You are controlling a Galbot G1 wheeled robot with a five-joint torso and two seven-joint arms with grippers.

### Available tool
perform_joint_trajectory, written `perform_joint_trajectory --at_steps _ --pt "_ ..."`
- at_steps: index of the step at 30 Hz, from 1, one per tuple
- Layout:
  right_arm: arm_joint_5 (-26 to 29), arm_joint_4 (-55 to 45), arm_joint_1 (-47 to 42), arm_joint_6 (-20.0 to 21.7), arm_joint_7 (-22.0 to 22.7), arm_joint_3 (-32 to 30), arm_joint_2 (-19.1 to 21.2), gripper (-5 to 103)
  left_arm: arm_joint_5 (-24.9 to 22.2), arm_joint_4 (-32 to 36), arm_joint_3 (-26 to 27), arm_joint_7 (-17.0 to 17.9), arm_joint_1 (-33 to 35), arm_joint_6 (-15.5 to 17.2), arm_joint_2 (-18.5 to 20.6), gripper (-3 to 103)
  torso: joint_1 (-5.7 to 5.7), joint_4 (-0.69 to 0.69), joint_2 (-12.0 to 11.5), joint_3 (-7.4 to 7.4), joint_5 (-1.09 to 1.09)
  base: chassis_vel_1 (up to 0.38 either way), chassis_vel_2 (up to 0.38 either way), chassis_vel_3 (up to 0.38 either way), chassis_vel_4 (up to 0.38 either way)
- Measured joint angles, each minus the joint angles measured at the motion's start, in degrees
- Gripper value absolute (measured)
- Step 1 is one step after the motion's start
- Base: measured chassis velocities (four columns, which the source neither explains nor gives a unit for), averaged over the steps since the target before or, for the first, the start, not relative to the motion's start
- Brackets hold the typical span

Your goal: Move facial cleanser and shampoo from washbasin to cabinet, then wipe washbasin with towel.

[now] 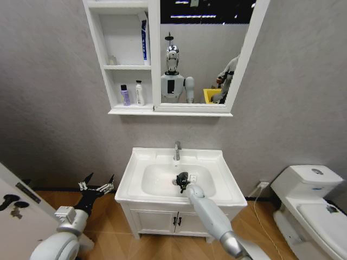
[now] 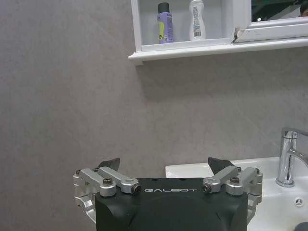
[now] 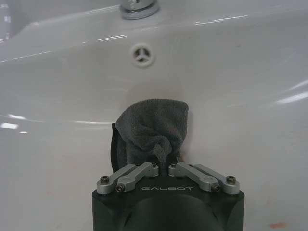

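My right gripper (image 1: 182, 181) reaches down into the bowl of the white washbasin (image 1: 135, 162), near the drain. In the right wrist view it (image 3: 163, 162) is shut on the dark grey towel (image 3: 151, 127), which lies bunched against the bowl's wall (image 3: 240, 96) below the overflow hole (image 3: 143, 54). My left gripper (image 1: 97, 188) hangs open and empty to the left of the basin, above rim height. A purple bottle (image 1: 125, 95) and a white bottle (image 1: 139, 93) stand in the cabinet's (image 1: 130, 112) lowest compartment; which is the shampoo and which the facial cleanser I cannot tell.
A blue-and-white tube (image 1: 144, 40) leans in the cabinet's middle compartment beside the mirror (image 1: 200, 59). The chrome tap (image 1: 177, 150) stands at the basin's back. A two-door vanity cupboard (image 1: 157, 219) sits under the basin, a toilet (image 1: 309, 200) stands to the right, and a door (image 1: 13, 208) to the left.
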State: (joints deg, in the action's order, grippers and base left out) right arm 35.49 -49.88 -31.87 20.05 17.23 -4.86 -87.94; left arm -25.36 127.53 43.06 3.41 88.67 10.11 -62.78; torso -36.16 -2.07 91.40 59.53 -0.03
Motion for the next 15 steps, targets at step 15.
perform_joint_trajectory --at_steps 15 --pt "8.97 -3.70 -0.35 0.92 1.99 2.85 -4.31 4 0.00 0.00 0.00 -0.01 0.00 0.00 0.00 100 -0.02 -0.02 -0.02 0.02 0.03 0.000 0.000 0.000 0.000"
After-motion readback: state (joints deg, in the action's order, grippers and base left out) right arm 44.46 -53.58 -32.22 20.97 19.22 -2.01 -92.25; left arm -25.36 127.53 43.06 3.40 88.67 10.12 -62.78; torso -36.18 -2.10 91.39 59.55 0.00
